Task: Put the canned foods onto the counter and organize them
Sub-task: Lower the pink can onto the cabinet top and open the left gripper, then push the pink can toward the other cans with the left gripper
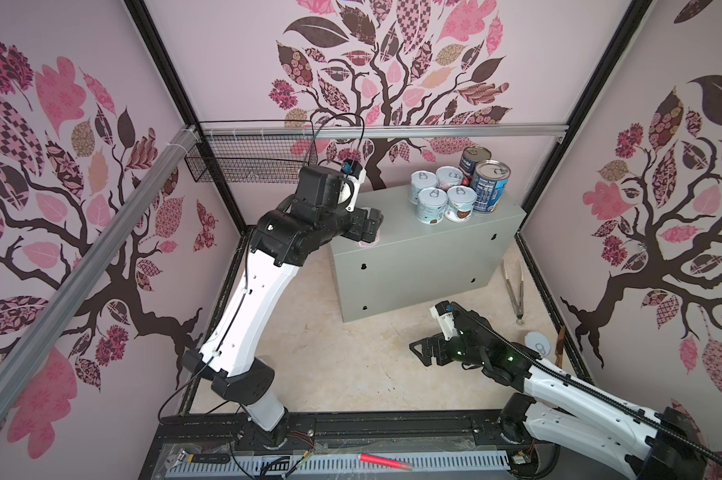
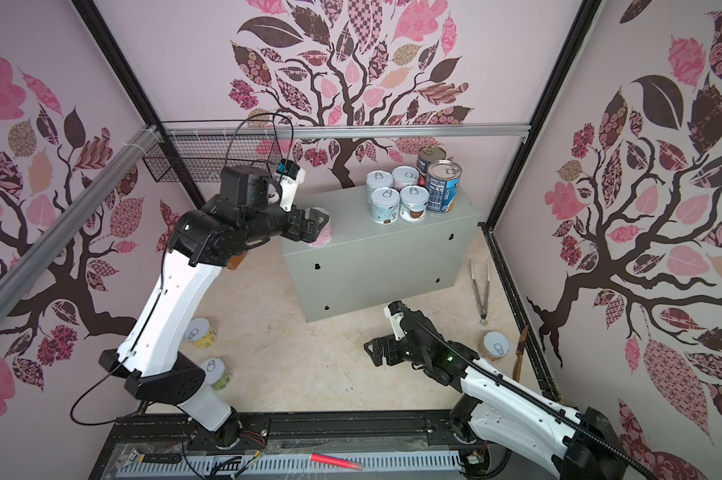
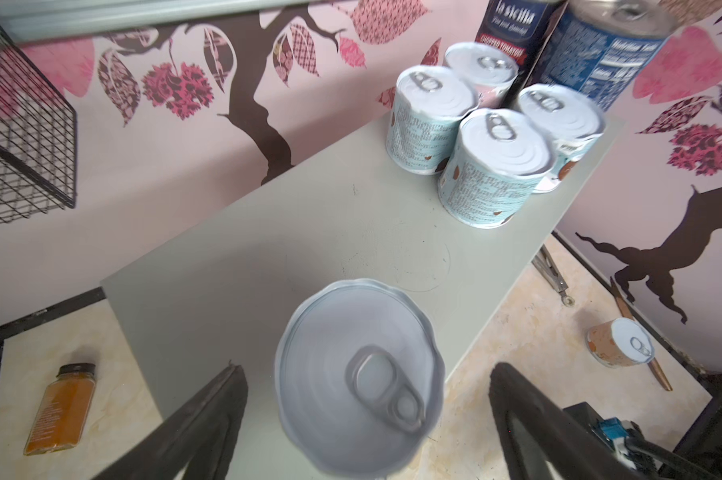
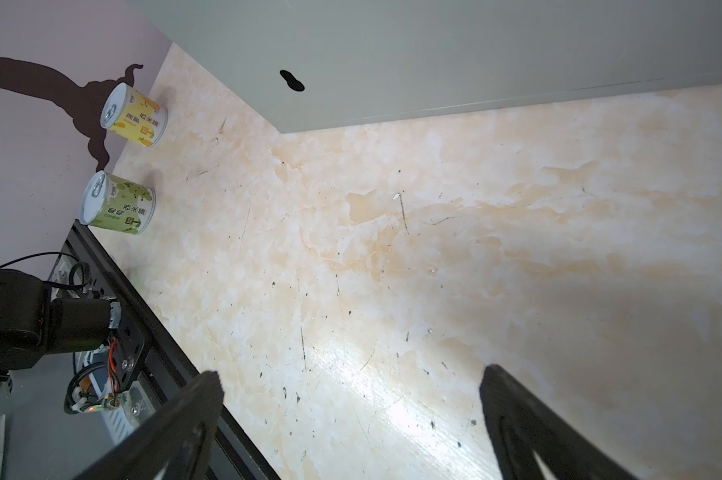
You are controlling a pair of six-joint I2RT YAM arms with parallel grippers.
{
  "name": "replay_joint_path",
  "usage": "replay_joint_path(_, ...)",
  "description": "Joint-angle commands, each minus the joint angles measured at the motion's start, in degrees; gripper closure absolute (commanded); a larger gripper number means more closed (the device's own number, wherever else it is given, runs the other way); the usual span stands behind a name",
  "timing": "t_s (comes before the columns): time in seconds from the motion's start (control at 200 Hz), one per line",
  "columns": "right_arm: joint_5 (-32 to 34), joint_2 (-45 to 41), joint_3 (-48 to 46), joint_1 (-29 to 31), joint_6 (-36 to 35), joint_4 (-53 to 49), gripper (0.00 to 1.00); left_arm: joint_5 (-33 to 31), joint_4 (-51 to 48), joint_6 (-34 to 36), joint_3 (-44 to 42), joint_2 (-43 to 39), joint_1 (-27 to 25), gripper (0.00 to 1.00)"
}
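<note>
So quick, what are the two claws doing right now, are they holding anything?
Left gripper: open, jaws either side of the white-lidded can standing on the counter, not gripping it.
Right gripper: open, empty, above the floor.

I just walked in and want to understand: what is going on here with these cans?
The left pincer stands open around a pink can on one end of the grey box, not touching it. Six cans are grouped at the other end. A yellow can, a green can and an orange can stand on the floor. The right pincer is open and empty above the floor.
</note>
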Motion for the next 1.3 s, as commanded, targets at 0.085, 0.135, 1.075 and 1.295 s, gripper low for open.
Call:
replay_joint_path(0.085, 0.7, -0.3, 0.4, 0.4, 0.0, 0.2, 0.00, -1.1, 6.4, -0.1, -9.1, -8.3, -0.1, 0.11)
replay_joint_path(0.135, 0.8, -0.4, 0.5, 0.4, 0.0, 0.0, 0.00, -1.1, 7.9, -0.8, -12.7, -10.9, 0.0, 0.18)
replay_joint_path(1.075, 1.6, -1.6, 0.0, 0.4, -0.6, 0.8, 0.00, 1.9, 17.5, -4.6, -28.6, -10.4, 0.3, 0.42)
replay_joint_path(1.295, 2.0, -1.5, -0.2, 0.4, -1.2, 1.6, 0.00, 1.8, 18.6, -4.1, -26.2, -7.3, 0.7, 0.42)
